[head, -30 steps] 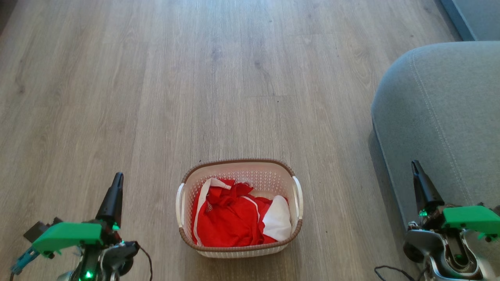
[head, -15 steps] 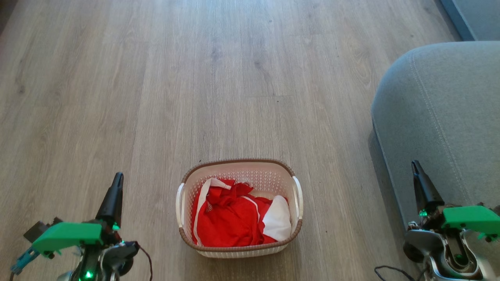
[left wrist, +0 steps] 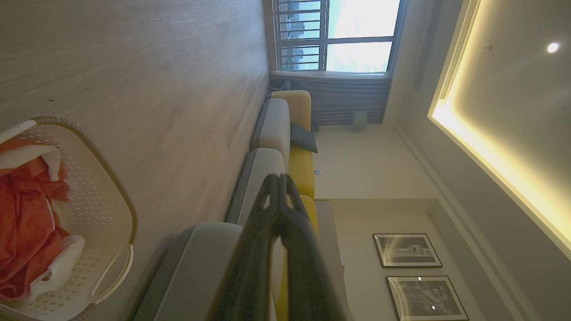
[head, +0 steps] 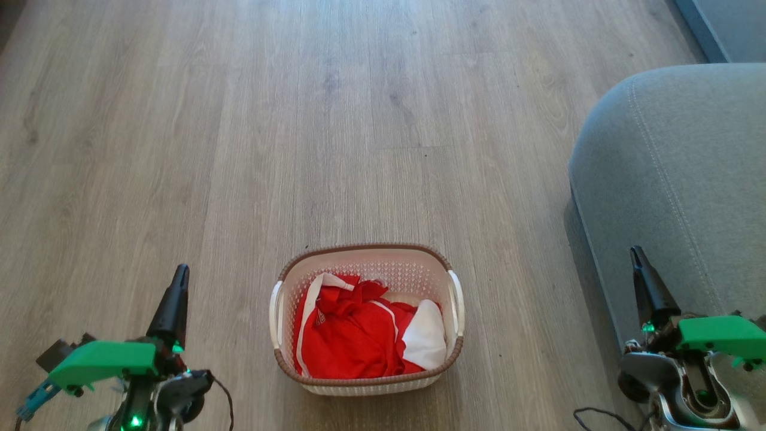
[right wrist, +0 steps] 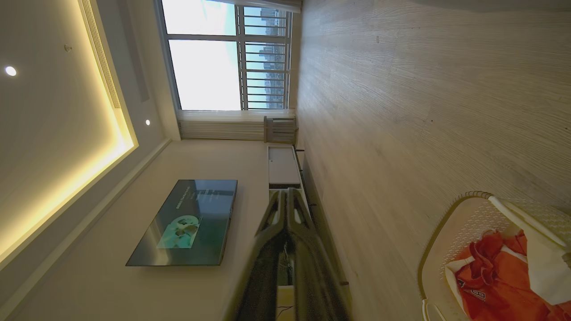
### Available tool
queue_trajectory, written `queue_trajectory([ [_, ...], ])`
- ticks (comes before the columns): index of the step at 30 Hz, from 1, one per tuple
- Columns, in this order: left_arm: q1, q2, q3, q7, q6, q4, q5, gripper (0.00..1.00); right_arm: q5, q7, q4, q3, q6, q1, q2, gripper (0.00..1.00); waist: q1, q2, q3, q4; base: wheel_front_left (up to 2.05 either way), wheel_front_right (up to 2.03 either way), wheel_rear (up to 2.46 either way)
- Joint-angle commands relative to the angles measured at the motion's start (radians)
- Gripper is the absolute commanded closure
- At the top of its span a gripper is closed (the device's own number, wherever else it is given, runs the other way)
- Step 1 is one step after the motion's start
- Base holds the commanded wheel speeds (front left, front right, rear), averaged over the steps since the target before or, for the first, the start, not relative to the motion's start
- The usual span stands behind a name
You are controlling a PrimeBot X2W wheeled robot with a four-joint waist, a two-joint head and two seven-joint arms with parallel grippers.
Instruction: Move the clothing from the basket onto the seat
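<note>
Closed, empty: left gripper (head: 181, 271), right gripper (head: 634, 252). In basket (head: 365, 246), bunched clothing (head: 347, 341); open, pinch high red fold, lift clear toward seat (head: 676, 149), right.

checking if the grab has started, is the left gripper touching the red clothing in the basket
Apart. In the head view the left gripper sits beside the basket, with bare floor between it and the clothing.

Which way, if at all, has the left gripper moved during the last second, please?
No. In the head view the left gripper stands shut at the same spot left of the basket, which has not shifted either.
</note>
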Motion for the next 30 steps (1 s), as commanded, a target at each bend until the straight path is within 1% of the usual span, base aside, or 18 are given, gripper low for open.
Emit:
queue_trajectory([
  [1, -0.028, 0.009, 0.034, 0.007, -0.009, -0.034, -0.006, 1.0, 0.006, 0.005, -0.04, 0.018, 0.0, -0.023, -0.004, 1.0, 0.0, 0.0, 0.0, 0.0, 0.0, 0.0, 0.0],
  [16, -0.028, 0.009, 0.034, 0.007, -0.009, -0.034, -0.006, 1.0, 0.006, 0.005, -0.04, 0.018, 0.0, -0.023, -0.004, 1.0, 0.0, 0.0, 0.0, 0.0, 0.0, 0.0, 0.0],
  [17, 0.0, -0.001, 0.0, 0.0, 0.001, 0.003, 0.0, 0.0, 0.0, 0.0, 0.003, 0.001, 0.0, 0.0, 0.0, 0.0, 0.0, 0.0, 0.0, 0.0, 0.0, 0.0, 0.0],
  [21, 0.026, -0.006, -0.006, -0.002, 0.002, 0.057, 0.001, 0.0, -0.001, -0.001, 0.06, 0.005, 0.0, 0.021, 0.008, 0.0, 0.0, 0.0, 0.0, 0.0, 0.0, 0.0, 0.0],
  [30, 0.003, 0.0, -0.017, -0.025, 0.001, 0.064, 0.02, 0.0, -0.021, -0.015, 0.056, 0.023, 0.0, 0.0, -0.003, 0.0, 0.0, 0.0, -0.006, 0.0, 0.0, 0.0, 0.0],
])
